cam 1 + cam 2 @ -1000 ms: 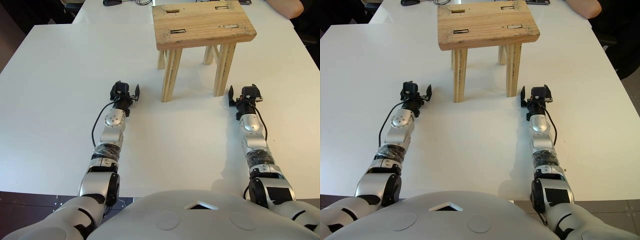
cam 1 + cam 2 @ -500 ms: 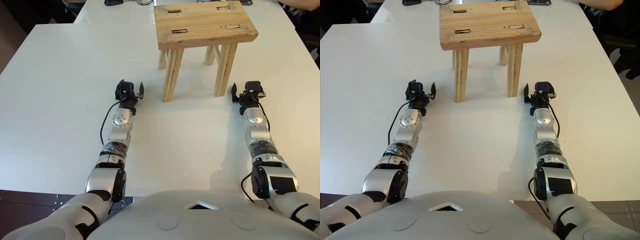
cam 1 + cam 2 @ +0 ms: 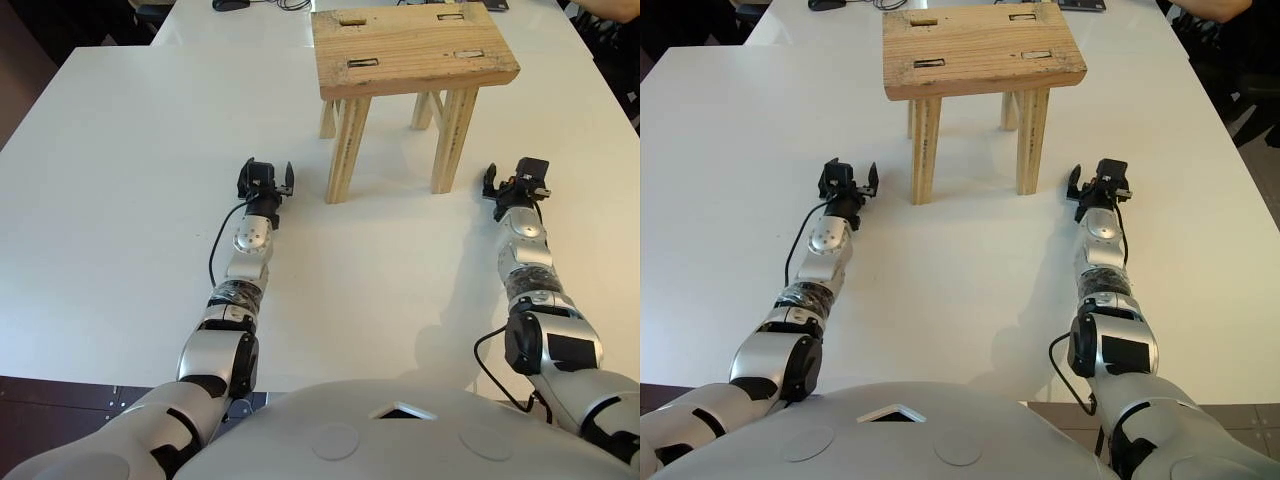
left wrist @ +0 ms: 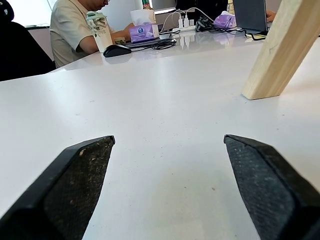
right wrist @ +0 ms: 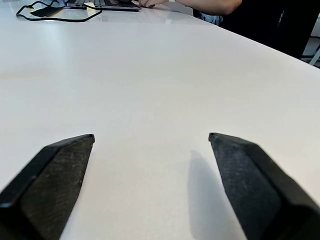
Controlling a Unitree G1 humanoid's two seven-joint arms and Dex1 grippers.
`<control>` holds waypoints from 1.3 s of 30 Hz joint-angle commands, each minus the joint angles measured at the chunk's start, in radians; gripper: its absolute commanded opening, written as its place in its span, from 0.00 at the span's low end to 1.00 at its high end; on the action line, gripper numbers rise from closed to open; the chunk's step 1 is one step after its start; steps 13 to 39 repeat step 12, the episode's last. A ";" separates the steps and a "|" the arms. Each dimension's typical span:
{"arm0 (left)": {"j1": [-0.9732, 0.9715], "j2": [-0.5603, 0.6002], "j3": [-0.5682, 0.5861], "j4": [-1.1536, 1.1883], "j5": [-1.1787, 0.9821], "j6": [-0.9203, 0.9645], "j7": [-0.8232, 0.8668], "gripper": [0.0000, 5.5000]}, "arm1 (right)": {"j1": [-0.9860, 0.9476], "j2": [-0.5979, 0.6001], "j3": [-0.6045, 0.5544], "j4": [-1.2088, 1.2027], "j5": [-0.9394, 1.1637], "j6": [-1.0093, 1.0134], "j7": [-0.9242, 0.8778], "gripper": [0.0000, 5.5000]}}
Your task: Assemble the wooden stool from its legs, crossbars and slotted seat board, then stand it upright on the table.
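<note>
The wooden stool [image 3: 410, 50] stands upright on the white table [image 3: 130, 140], its slotted seat board on top of its legs and crossbars. My left gripper [image 3: 266, 172] lies low on the table just left of the stool's front left leg [image 3: 343, 150], open and holding nothing. In the left wrist view that leg [image 4: 282, 50] rises beyond the black fingertips [image 4: 80, 185]. My right gripper [image 3: 514, 177] rests to the right of the front right leg [image 3: 449, 140], open and empty, pointing away from the stool over bare table [image 5: 150, 75].
A computer mouse [image 3: 231, 5] and cables lie on the far table behind the stool. The left wrist view has a mouse [image 4: 116, 50], a cup [image 4: 98, 31] and a tissue box [image 4: 142, 33] at the back. Wide free table lies left and right of the arms.
Both arms have swung right and stretched forward. The right gripper has moved away from the stool's front right leg towards the table's right side. The stool has not moved.
</note>
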 commanded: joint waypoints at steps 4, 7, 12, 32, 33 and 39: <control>-0.008 -0.029 0.019 -0.010 -0.005 0.080 0.056 0.74 | -0.007 0.022 -0.107 0.007 0.078 0.097 -0.135 0.77; -0.017 -0.028 0.014 -0.031 0.011 0.097 0.077 0.74 | -0.013 0.051 -0.145 -0.029 0.117 0.110 -0.165 0.77; -0.015 -0.015 0.002 -0.043 0.032 0.116 0.097 0.74 | 0.027 0.080 -0.131 -0.069 0.081 0.075 -0.204 0.77; -0.015 -0.015 0.002 -0.043 0.032 0.116 0.097 0.74 | 0.027 0.080 -0.131 -0.069 0.081 0.075 -0.204 0.77; -0.015 -0.015 0.002 -0.043 0.032 0.116 0.097 0.74 | 0.027 0.080 -0.131 -0.069 0.081 0.075 -0.204 0.77; -0.015 -0.015 0.002 -0.043 0.032 0.116 0.097 0.74 | 0.027 0.080 -0.131 -0.069 0.081 0.075 -0.204 0.77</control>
